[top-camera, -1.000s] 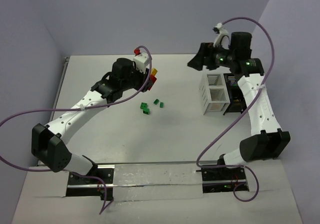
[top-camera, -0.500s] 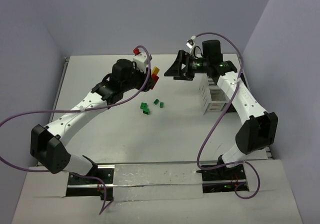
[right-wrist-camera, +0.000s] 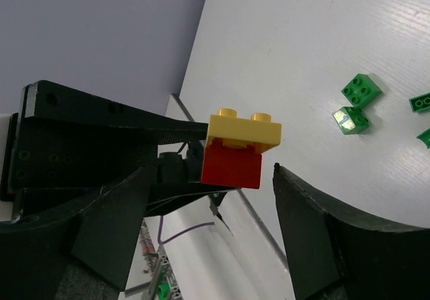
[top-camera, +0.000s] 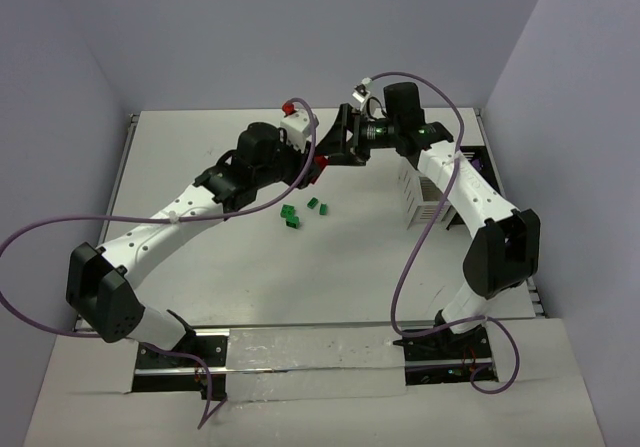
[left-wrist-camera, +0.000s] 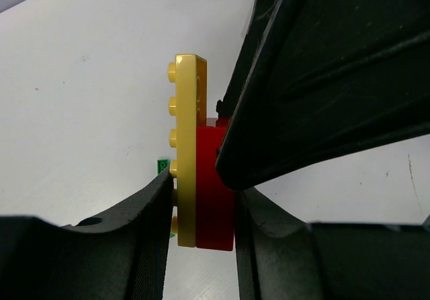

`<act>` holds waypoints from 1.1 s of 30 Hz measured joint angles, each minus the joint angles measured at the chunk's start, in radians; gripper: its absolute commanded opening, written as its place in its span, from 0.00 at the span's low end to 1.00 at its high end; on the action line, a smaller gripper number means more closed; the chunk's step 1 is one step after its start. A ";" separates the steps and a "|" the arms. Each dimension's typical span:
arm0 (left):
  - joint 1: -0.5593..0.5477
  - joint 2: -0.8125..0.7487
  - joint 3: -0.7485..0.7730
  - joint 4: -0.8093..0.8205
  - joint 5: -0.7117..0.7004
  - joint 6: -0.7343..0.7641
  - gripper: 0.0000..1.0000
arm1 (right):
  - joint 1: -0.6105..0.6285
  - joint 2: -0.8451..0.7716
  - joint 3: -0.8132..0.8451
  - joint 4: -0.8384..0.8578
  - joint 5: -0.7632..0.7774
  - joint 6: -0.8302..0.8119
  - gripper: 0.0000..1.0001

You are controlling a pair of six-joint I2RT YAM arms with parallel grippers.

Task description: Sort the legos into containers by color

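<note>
With the left fingers (left-wrist-camera: pixel 101 246), clamps a small lego stack (right-wrist-camera: pixel 236 151): a yellow lego (left-wrist-camera: pixel 188 152) studs outward against one finger, a red lego (left-wrist-camera: pixel 213 192) against the other. Holds the stack in the air, clear of the counter (top-camera: pixel 330 277).

Brackets that same stack with the right fingers (right-wrist-camera: pixel 322 239), spread wide apart, one on each side and neither pressing on it in the right wrist view. From the left wrist view, covers the red lego's far edge with one right finger; cannot tell whether it touches.

Leaves four green legos (top-camera: pixel 292 219) loose on the counter, below the two sets of fingers and a little toward the arm bases, in two close pairs near each other. Shows all four of them beyond the right fingers in the right wrist view.

Keeps the white slatted box (top-camera: pixel 420 182) upright on the counter, off to the right of both sets of fingers, with the black tray (top-camera: pixel 478 159) just beyond it, mostly hidden.
</note>
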 measured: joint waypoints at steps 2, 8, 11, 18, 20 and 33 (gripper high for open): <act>-0.001 0.002 0.005 0.001 -0.003 0.003 0.00 | 0.004 0.001 0.000 0.000 -0.001 0.001 0.77; -0.001 0.002 0.007 0.001 -0.016 0.008 0.00 | 0.015 0.001 -0.013 0.011 0.002 -0.001 0.63; -0.002 0.003 0.008 0.000 -0.016 0.010 0.00 | 0.016 0.002 -0.018 0.012 0.005 -0.003 0.55; -0.004 0.003 0.011 0.001 -0.018 0.011 0.00 | 0.017 0.016 -0.019 0.011 0.008 -0.009 0.47; -0.005 0.003 0.013 0.000 -0.018 0.011 0.00 | 0.017 0.017 -0.019 0.011 0.008 -0.014 0.39; 0.029 0.004 0.040 -0.041 0.071 0.040 0.99 | -0.001 0.016 -0.019 -0.019 -0.025 -0.092 0.00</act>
